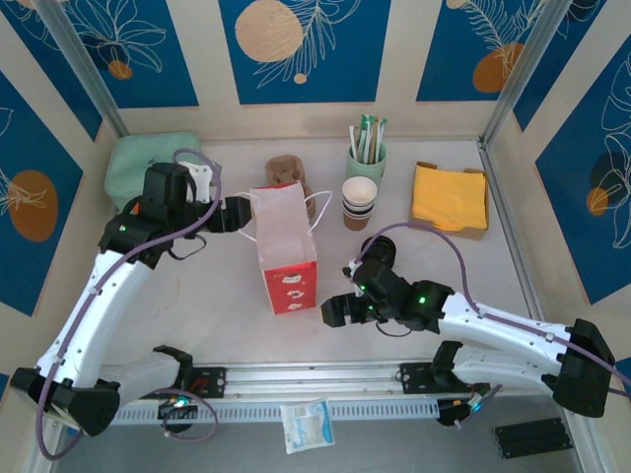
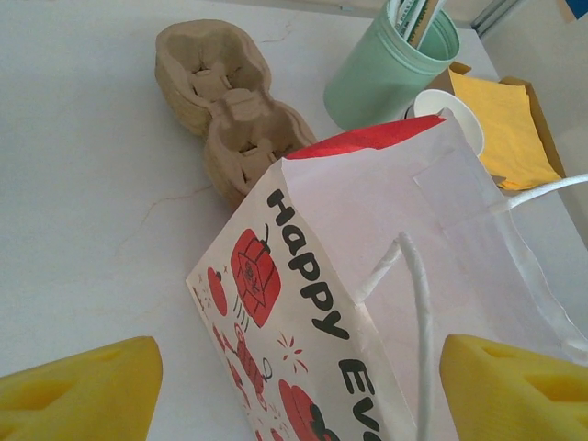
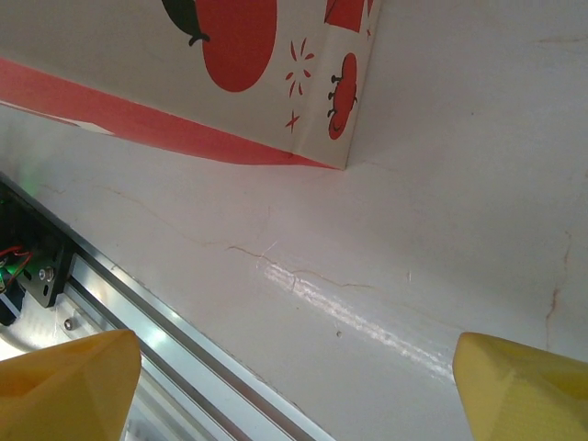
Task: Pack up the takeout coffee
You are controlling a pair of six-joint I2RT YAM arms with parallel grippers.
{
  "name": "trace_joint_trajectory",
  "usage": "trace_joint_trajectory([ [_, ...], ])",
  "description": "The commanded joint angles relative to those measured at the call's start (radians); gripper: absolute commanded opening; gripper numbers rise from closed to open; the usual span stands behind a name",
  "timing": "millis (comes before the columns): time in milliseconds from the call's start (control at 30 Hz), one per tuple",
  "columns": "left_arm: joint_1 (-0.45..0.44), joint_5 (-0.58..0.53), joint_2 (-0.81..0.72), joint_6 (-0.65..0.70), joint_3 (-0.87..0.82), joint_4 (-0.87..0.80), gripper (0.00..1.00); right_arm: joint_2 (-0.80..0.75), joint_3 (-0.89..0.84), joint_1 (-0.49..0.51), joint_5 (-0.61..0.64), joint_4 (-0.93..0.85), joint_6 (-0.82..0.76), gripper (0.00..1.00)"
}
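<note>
Paper bag stands mid-surface, mouth up, red base toward the near edge. Takeout coffee: I cannot tell where it is; if it sits inside the bag, the walls hide it. Risk one, as I judge it: the bag is light paper on a narrow base. A squeeze from the left fingers on the upper wall or the white handle could crumple the mouth shut. It could also tip the bag toward the stack of lidless cups just behind the bag's right side. Risk two: the right arm lies low beside the bag's near right corner, and a sideways sweep there would shove the base and slide or topple the bag. Risk three: a pinched mouth would leave little room to lower a cup in upright, so a lidded drink could catch on the rim and tilt. Left fingers: spread wide at the bag's upper left edge, with wall and handle between them in the wrist view. Nothing is clamped, and I cannot tell whether they touch the paper. Right fingers: spread wide and empty, over bare surface just beside the bag's red bottom corner and apart from it.
</note>
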Motion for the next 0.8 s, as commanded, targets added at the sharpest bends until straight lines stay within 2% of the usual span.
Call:
trace_joint_trajectory([
  [0, -0.012, 0.019, 0.003, -0.008, 0.031, 0.023, 0.76, 0.009, -0.009, 0.005, 0.021, 0.027, -0.008, 0.89],
  [133, -0.012, 0.017, 0.012, -0.010, 0.034, 0.029, 0.66, 0.030, -0.002, 0.003, 0.010, 0.044, -0.018, 0.89],
  [233, -0.011, 0.009, 0.011, -0.012, 0.037, 0.031, 0.54, 0.068, 0.009, 0.002, -0.007, 0.065, -0.035, 0.89],
  [467, -0.012, -0.038, -0.012, -0.014, 0.031, 0.026, 0.33, 0.182, 0.059, -0.018, -0.032, 0.125, -0.095, 0.88],
  [667, -0.011, -0.153, -0.042, -0.009, 0.027, 0.005, 0.15, 0.318, 0.145, -0.045, -0.077, 0.156, -0.164, 0.85],
  [767, -0.010, -0.225, -0.050, 0.010, 0.031, -0.004, 0.10, 0.390, 0.194, -0.059, -0.094, 0.178, -0.194, 0.83],
])
